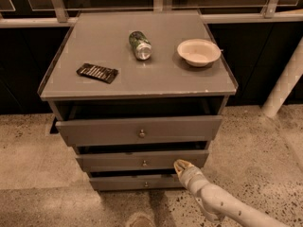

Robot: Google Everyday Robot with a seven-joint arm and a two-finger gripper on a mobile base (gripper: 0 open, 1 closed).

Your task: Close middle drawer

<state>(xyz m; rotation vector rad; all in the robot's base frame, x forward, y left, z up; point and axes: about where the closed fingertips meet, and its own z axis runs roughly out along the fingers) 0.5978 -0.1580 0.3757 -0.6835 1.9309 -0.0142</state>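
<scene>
The grey cabinet (137, 74) has three drawers, and all stand a little way out. The middle drawer (118, 161) has a medium-height front with a small round knob (144, 163). It sits between the tall top drawer (94, 130) and the slim bottom drawer (118, 182). My gripper (180, 165) comes in from the lower right on a pale arm (222, 205). Its tip is at the right part of the middle drawer's front, right of the knob, touching it or nearly so.
On the cabinet top lie a green can (140, 45) on its side, a beige bowl (199, 52) and a dark flat packet (97, 72). A white post (284, 82) stands at the right. Speckled floor (265, 155) surrounds the cabinet; a railing with dark panels is behind it.
</scene>
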